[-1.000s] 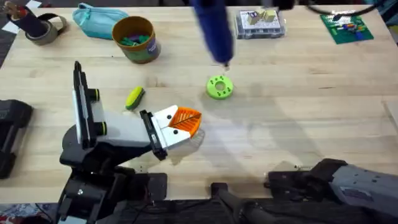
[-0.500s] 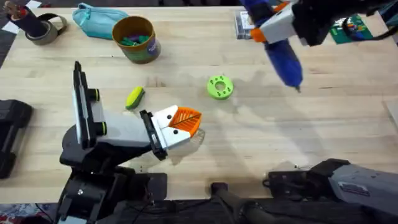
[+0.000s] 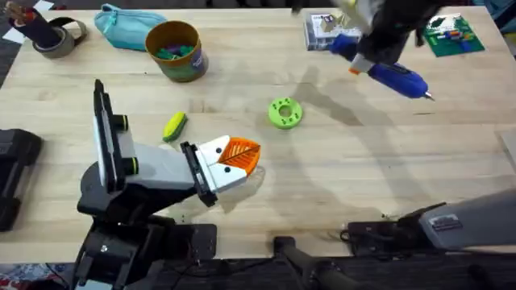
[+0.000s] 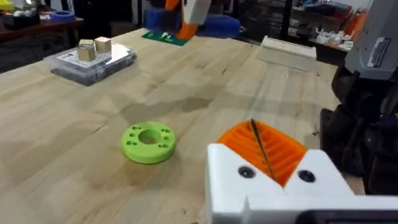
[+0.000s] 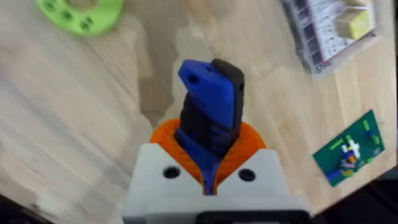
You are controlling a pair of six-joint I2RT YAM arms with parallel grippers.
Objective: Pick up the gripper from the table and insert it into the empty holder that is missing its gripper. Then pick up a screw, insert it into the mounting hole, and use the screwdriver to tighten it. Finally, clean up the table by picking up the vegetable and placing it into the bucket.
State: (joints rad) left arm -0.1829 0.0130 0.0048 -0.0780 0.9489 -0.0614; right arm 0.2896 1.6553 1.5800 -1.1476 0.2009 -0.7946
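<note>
Nearest, the left gripper (image 3: 240, 158) rests low over the table (image 3: 339, 185), its orange pads pressed together on nothing. Just beyond it to the left lies the vegetable (image 3: 174, 126), and the green disc (image 3: 284, 113) sits to its right. Farther left, the bucket (image 3: 174, 50) stands near the far edge. At far right the right gripper (image 3: 364, 56) is clamped around the screwdriver (image 3: 385, 71), which hangs tilted in the air with its metal tip pointing right, close to the clear parts box (image 3: 322, 32). To do this well, I judge the tool should be lowered gently onto bare wood, well clear of the box, before the pads let go.
</note>
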